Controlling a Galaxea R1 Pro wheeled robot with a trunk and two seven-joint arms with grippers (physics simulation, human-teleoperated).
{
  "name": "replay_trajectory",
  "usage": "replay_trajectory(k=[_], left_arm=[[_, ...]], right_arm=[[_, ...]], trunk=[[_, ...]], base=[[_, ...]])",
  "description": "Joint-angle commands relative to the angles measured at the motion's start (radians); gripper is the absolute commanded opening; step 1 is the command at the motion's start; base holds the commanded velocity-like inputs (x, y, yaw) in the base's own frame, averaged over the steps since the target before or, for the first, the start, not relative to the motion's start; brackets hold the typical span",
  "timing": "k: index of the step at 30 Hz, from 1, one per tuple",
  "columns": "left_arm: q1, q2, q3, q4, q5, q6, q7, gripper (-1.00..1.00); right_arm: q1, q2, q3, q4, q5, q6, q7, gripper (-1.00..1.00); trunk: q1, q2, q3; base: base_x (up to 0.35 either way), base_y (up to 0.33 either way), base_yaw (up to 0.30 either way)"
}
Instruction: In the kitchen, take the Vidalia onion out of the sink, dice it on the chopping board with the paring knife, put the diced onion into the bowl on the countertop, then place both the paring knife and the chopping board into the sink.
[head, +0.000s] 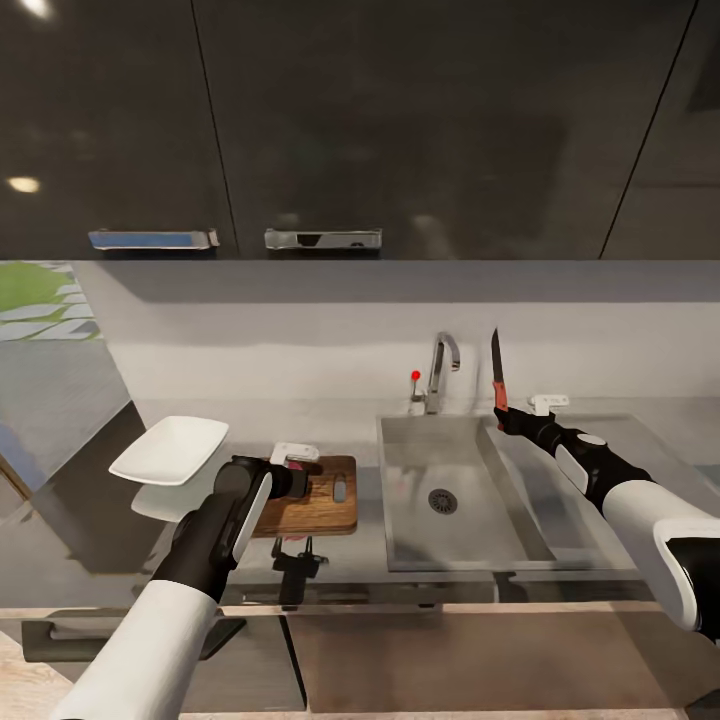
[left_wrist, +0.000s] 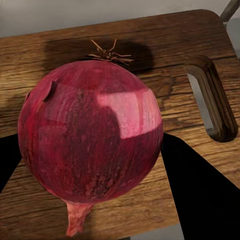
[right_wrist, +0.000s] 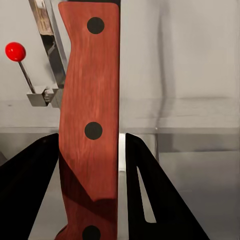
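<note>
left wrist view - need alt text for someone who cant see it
A dark red Vidalia onion fills most of the frame, gripped between the left gripper's two black fingers just above a brown wooden chopping board. The board's slotted handle cutout sits at one end, and the onion's dried root tuft points away from the camera.

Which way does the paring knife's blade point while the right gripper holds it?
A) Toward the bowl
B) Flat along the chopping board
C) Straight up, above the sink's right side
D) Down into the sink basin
C: the right gripper grips the paring knife by its red-orange handle, dark blade upright beside the faucet.
</note>
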Motion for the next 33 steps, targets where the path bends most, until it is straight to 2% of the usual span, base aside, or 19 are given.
replay_trajectory(k=[1,33], left_arm=[[-0.001,0.000,0.000,-0.001,-0.005,0.004,-0.006,-1.00],[-0.001,0.001,0.000,0.002,-0.005,0.004,-0.005,-1.00]], right_arm=[[-0.001,-0.001,0.008,0.002,-0.010,-0.004,0.002,-1.00],[-0.001,-0.001,0.010,0.002,-0.010,-0.005,0.002,-1.00]], trunk=[[0.001,-0.002,-0.002],[0.001,-0.002,-0.002]], base=[[0.000,0.000,0.000],[0.000,0.000,0.000]])
